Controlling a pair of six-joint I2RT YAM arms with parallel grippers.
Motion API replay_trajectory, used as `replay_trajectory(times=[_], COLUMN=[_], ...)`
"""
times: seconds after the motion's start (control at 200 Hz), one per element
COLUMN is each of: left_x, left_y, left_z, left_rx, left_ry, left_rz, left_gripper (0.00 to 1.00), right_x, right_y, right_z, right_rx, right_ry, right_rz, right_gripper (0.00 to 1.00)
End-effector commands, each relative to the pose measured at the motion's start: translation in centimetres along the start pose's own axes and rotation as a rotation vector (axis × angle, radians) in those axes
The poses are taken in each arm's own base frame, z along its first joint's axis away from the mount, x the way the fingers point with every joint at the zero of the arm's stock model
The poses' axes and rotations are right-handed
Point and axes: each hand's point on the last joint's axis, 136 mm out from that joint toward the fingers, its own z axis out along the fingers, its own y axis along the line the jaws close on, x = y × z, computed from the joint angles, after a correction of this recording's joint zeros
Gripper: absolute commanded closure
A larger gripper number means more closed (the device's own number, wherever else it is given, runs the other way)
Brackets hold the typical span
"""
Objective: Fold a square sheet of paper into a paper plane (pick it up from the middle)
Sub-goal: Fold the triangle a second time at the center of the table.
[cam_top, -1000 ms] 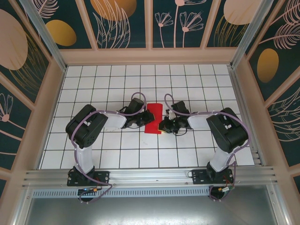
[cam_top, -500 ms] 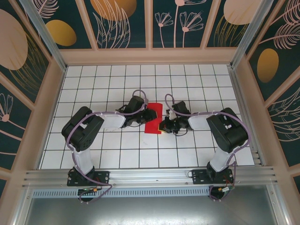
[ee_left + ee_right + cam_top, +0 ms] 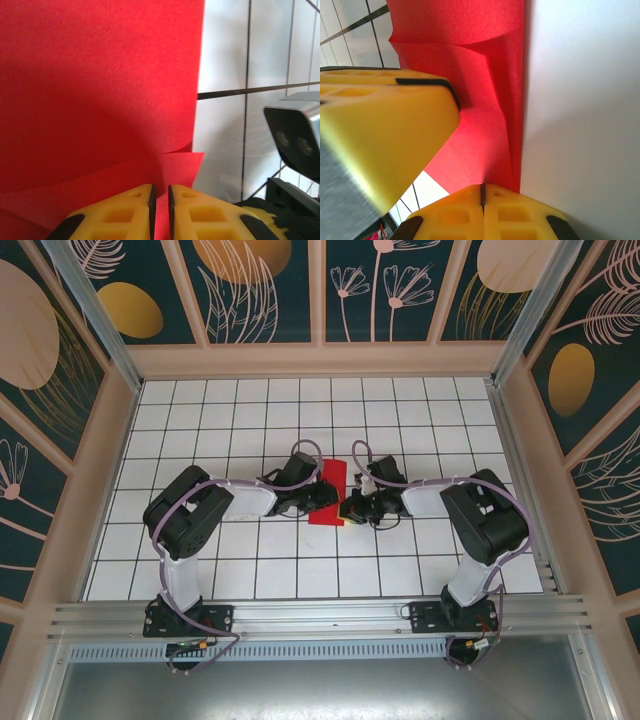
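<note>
The square sheet of paper [image 3: 332,477] is bright red and lies folded into a narrow layered strip mid-table, between the two arms. In the left wrist view the paper [image 3: 100,90] has a lifted layer curling over a lower flap. My left gripper [image 3: 325,498] sits over the strip from the left. Its jaws [image 3: 161,189] stand a narrow slit apart with red showing in the gap. My right gripper [image 3: 347,508] is at the strip's right edge. It [image 3: 482,186] is shut on the paper [image 3: 485,125], which runs into the seam.
The white grid table [image 3: 260,560] has open room in front and behind. The left gripper's yellow finger [image 3: 385,130] looms close beside the right gripper. The right wrist's camera [image 3: 295,142] sits just right of the paper. Wooden walls [image 3: 320,360] ring the table.
My left gripper has slid right onto the red strip and now covers more of it. The right gripper has stayed at the strip's right edge.
</note>
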Motion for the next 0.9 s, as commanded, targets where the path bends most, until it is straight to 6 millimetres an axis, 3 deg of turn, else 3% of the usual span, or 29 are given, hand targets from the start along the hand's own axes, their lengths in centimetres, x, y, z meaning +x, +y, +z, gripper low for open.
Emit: replay_trajectory(times=[0.0, 0.145, 0.44, 0.896], left_x=[-0.6, -1.2, -3.2, -4.4], left_y=[2.4, 3.6, 3.7, 4.5], left_z=[0.3, 0.2, -0.7, -1.4], left_rx=[-0.093, -0.123, -0.089, -0.034], left_ry=[-0.026, -0.046, -0.086, -0.117], left_rz=[-0.002, -0.016, 0.002, 0.056], left_gripper=[0.82, 0.82, 0.79, 0.75], right_x=[2.8, 3.0, 3.1, 3.8], right_y=[-6.8, -7.5, -8.5, -9.5], right_z=[0.8, 0.8, 0.9, 0.7], right_rx=[0.23, 0.274, 0.325, 0.359], right_ry=[0.067, 0.072, 0.085, 0.099], right_rz=[0.097, 0.093, 0.086, 0.103], right_gripper=[1.0, 1.0, 1.0, 1.0])
